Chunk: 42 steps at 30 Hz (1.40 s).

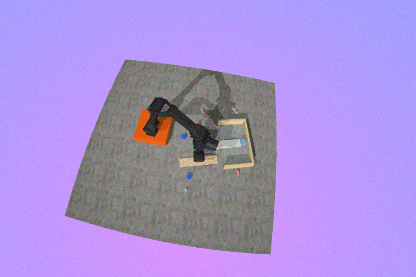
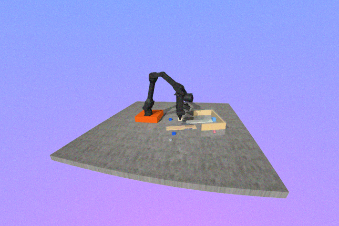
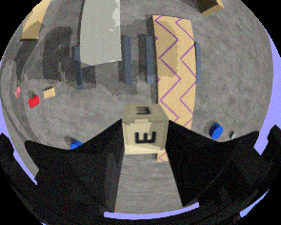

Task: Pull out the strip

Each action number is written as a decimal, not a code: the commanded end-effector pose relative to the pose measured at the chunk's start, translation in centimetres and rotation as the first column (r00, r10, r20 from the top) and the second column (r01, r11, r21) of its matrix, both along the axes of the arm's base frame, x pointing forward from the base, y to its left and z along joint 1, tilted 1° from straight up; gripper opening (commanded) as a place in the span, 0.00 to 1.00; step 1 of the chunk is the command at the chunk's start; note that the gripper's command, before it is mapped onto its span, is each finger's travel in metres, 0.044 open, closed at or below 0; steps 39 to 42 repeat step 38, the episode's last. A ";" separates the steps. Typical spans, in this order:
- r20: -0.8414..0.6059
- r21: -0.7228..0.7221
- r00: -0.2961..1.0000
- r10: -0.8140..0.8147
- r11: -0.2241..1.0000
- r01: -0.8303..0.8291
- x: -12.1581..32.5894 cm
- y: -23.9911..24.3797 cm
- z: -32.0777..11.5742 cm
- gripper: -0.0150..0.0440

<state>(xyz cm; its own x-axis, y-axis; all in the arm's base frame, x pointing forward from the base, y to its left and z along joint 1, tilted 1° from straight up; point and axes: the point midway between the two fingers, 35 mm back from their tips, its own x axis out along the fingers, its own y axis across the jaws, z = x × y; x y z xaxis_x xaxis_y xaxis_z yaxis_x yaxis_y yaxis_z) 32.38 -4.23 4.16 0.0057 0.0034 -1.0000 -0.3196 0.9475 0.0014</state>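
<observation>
The labelled cube (image 3: 145, 135) (image 2: 180, 119) is cream with a dark letter E. My gripper (image 3: 143, 123) (image 2: 179, 118) is shut on it and holds it in the air, above the table. In the top view the arm hides the cube. The tan strip with a purple zigzag (image 1: 186, 162) (image 2: 175, 128) (image 3: 186, 71) lies outside the tray, by the low blue-grey rails, with nothing seen on it. The pale grey strip (image 1: 229, 144) (image 2: 199, 121) (image 3: 100, 33) reaches into the tray, with a light blue cube (image 1: 243, 142) (image 2: 213, 119) at its far end.
The wooden tray (image 1: 249, 143) (image 2: 213, 126) has walls on three sides and faces the arm with its open side. Blue discs (image 1: 184, 136) (image 1: 189, 176) lie left of the rails. A small pink block (image 1: 237, 173) lies outside the tray. The arm stands on an orange base (image 1: 149, 141).
</observation>
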 end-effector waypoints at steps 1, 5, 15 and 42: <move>0.007 0.002 1.000 -0.002 1.000 0.002 -1.3 0.2 0.0 0.25; 0.006 0.002 1.000 -0.002 1.000 0.002 -2.2 0.3 -0.1 0.25; 0.006 0.002 1.000 -0.002 1.000 0.002 -2.3 0.3 3.5 0.25; 0.006 0.002 1.000 -0.002 1.000 0.002 -2.3 0.3 3.5 0.25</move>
